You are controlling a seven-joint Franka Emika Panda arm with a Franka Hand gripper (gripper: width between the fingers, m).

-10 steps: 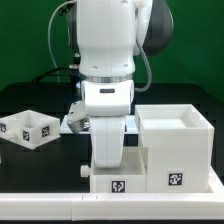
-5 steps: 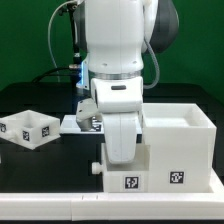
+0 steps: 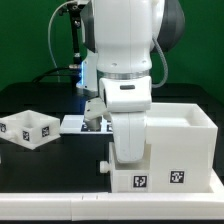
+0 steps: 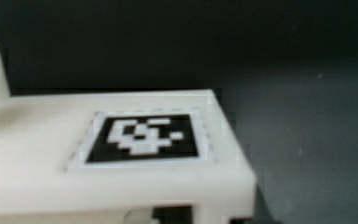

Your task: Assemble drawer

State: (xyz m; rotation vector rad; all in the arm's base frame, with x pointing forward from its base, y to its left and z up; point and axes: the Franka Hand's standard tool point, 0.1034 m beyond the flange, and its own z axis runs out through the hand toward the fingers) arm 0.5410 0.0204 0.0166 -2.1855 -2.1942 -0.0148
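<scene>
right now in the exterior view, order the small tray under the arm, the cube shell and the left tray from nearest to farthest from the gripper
1. small tray, directly under the arm, front centre
2. cube shell, right beside that tray, on the exterior view's right
3. second small tray, apart on the exterior view's left

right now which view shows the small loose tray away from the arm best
The exterior view: the small tray sits at that view's left, tags facing the camera. The wrist view misses it, showing only a blurred tagged white part.
</scene>
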